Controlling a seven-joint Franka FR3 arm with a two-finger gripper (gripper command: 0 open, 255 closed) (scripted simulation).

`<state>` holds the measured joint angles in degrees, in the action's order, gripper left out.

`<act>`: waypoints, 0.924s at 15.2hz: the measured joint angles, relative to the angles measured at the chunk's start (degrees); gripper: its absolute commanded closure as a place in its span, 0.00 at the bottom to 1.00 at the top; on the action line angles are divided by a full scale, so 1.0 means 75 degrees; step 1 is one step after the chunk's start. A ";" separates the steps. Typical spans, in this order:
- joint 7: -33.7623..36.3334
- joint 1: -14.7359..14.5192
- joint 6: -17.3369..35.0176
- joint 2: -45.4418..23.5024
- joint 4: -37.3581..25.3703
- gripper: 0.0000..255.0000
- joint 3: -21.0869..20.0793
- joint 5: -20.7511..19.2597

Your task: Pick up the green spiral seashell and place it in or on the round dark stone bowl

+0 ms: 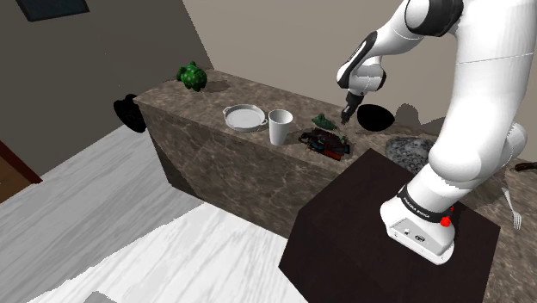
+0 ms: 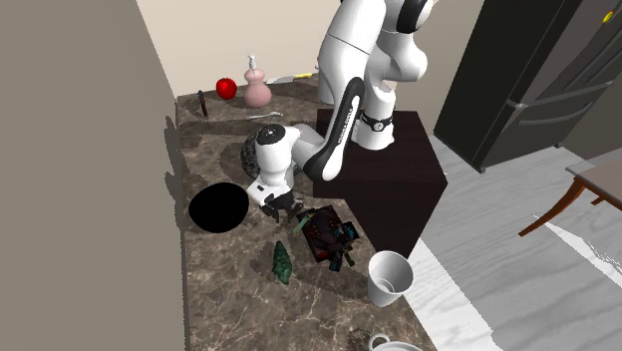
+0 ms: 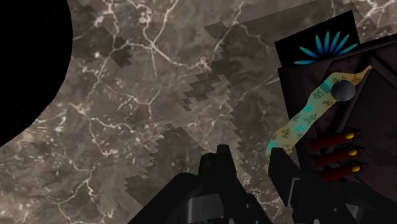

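Observation:
The green spiral seashell [image 1: 324, 120] [image 2: 283, 262] lies on the marble counter, between a white mug and the bowl. The round black bowl [image 1: 375, 116] [image 2: 219, 207] [image 3: 25, 63] sits on the counter close to the wall. My black gripper [image 1: 347, 119] [image 2: 274, 207] [image 3: 249, 168] hovers low over bare counter between the bowl and a dark patterned box [image 3: 337, 95]. Its fingers stand apart with nothing between them. The shell is a short way off from the fingertips, on the far side of them from the bowl.
The dark patterned box [image 1: 325, 142] [image 2: 327, 234] lies beside the shell. A white mug [image 1: 280, 126] [image 2: 389, 276] and a pale pan [image 1: 244, 115] stand further along. A grey speckled object [image 1: 409, 148], a red apple [image 2: 226, 88] and a pink bottle [image 2: 257, 88] sit near the arm's stand.

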<state>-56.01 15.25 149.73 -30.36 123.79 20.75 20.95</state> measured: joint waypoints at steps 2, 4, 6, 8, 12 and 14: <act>0.0000 0.0000 0.0000 0.0000 0.0000 1.00 0.0000 0.0000; 0.0000 0.0000 0.0000 0.0000 0.0000 1.00 0.0000 0.0000; 0.0000 0.0000 0.0000 0.0000 0.0000 1.00 0.0000 0.0000; 0.0000 0.0000 0.0000 0.0000 0.0000 0.00 0.0000 0.0000; -0.0453 0.0322 0.0508 -0.0436 -0.0307 0.00 -0.0492 0.0438; -0.0826 0.0599 0.0901 -0.0806 -0.0649 0.00 -0.0921 0.0766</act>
<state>-62.20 19.74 156.48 -36.40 118.92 13.84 26.70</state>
